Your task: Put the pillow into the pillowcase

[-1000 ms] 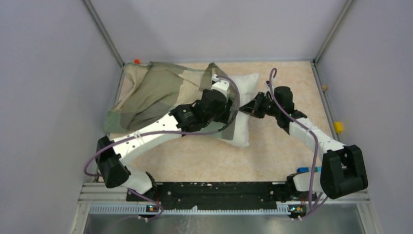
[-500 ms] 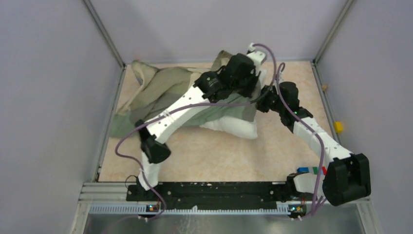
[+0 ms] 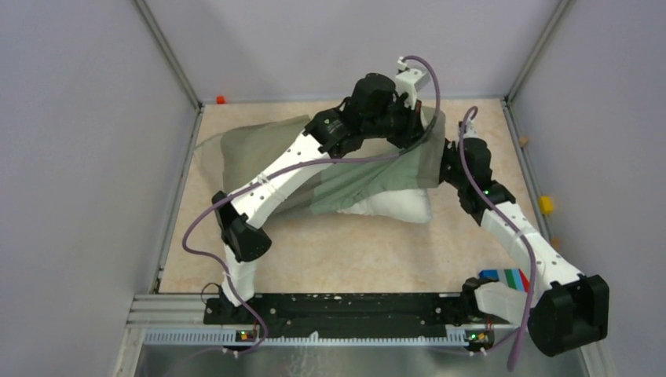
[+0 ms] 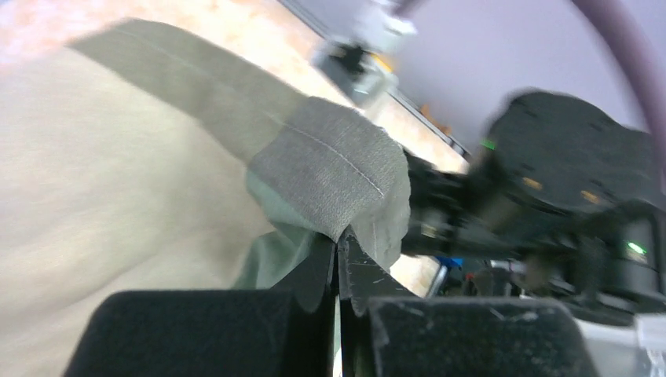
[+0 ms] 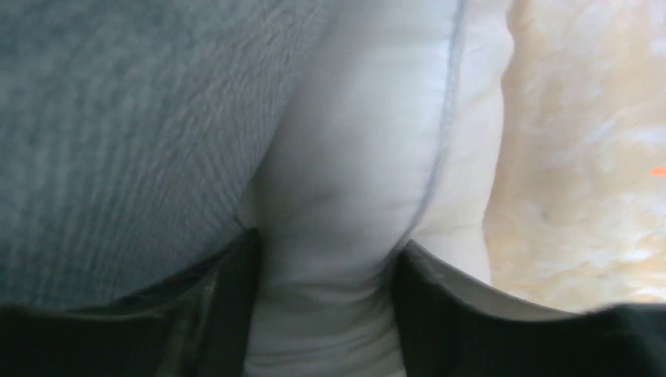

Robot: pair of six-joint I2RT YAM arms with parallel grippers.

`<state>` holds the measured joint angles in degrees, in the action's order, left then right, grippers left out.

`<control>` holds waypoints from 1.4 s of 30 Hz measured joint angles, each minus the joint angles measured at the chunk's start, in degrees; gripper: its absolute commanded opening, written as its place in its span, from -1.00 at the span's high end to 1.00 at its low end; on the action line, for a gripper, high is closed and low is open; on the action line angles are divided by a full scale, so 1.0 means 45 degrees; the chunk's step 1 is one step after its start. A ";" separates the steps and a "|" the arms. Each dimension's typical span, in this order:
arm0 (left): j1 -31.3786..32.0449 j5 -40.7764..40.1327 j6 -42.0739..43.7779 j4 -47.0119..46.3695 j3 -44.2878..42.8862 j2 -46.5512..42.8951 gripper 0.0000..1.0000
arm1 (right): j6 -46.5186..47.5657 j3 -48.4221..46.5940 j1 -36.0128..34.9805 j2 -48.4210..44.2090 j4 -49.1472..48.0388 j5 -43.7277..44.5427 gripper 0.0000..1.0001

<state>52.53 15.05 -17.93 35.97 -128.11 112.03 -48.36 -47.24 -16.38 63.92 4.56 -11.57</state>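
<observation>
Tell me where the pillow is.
In the top view the pillow lies right of centre, mostly covered by the pillowcase, its right end between the right gripper's opening fingers.

Pale lilac-grey walls (image 3: 71,157) on three sides; aluminium corner posts (image 3: 166,55); beige mottled tabletop (image 3: 361,255); even light.

Table (image 3: 377,251): mottled beige top. On it the pillow (image 3: 393,206) lies with its right end raised, mid-far. The pillowcase (image 3: 251,145) is draped over it and spills onto the top at my left (wrinkled). Orange bit (image 3: 221,100) at far-left corner, coloured blocks (image 3: 503,275) by my right base.
</observation>
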 measured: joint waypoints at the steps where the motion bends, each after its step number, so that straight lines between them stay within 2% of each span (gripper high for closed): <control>1: -0.0194 -0.0180 -0.0141 -0.0010 0.0005 -0.0010 1.00 | 0.0175 0.0000 -0.0015 -0.0170 0.0243 0.0199 -0.46; 4: -0.0767 -0.0855 -0.0539 -0.0044 0.0015 -0.0209 1.00 | 0.0763 -0.0005 0.0112 -0.0826 0.1141 0.0491 -0.55; 8: -0.1491 -0.1564 -0.0952 -0.0126 0.0024 -0.0685 1.00 | 0.1545 -0.0359 0.1127 -0.1175 0.2618 0.0175 -0.60; 11: -0.1938 -0.1647 -0.1185 -0.0452 0.0010 -0.0967 1.00 | 0.2259 -0.1049 0.1656 -0.1243 0.3784 -0.0131 -0.63; 17: -0.2535 -0.1443 -0.1443 -0.1093 -0.0049 -0.1001 1.00 | 0.3269 -0.1477 0.1666 -0.2492 0.5265 -0.0568 -0.68; 21: -0.2798 -0.1069 -0.1535 -0.1248 -0.0063 -0.0903 1.00 | 0.4031 -0.2346 0.1404 -0.2812 0.6630 0.0763 -0.71; 24: -0.2963 -0.0743 -0.1666 -0.1379 -0.0097 -0.0670 1.00 | 0.4459 -0.2210 0.1302 -0.3007 0.7009 0.1889 -0.73; 29: -0.3084 -0.0228 -0.1724 -0.1457 -0.0102 -0.0325 1.00 | 0.4843 0.0000 0.0607 -0.2880 0.6135 0.2759 -0.71; 30: -0.3089 -0.0151 -0.1719 -0.1447 -0.0102 -0.0282 1.00 | 0.4847 0.0379 0.0287 -0.2676 0.5940 0.2807 -0.60; 31: -0.3094 -0.0053 -0.1719 -0.1433 -0.0102 -0.0253 1.00 | 0.4852 0.0573 0.0010 -0.2516 0.5804 0.2827 -0.38; 32: -0.3094 0.0039 -0.1724 -0.1418 -0.0102 -0.0238 1.00 | 0.4857 0.0656 -0.0345 -0.2307 0.5654 0.2880 0.10; 33: -0.3094 0.0243 -0.1719 -0.1423 -0.0102 -0.0214 1.00 | 0.4877 0.0636 -0.0661 -0.2118 0.5445 0.2924 0.71; 34: -0.3094 0.0384 -0.1724 -0.1423 -0.0112 -0.0194 1.00 | 0.4877 0.0510 -0.0981 -0.1904 0.5294 0.2973 1.00; 38: -0.3045 0.0860 -0.1637 -0.1239 -0.0568 -0.0058 1.00 | 0.4629 -0.1389 -0.1972 -0.0986 0.5931 0.2817 1.00; 42: -0.2987 0.1093 -0.1302 -0.0952 -0.1001 -0.0034 1.00 | 0.3502 -0.4255 -0.3123 -0.0821 0.6110 0.0607 1.00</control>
<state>39.09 19.97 -23.79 31.68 -132.62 111.87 -32.60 -66.39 -30.44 60.23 32.05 -8.84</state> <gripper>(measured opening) 0.005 0.051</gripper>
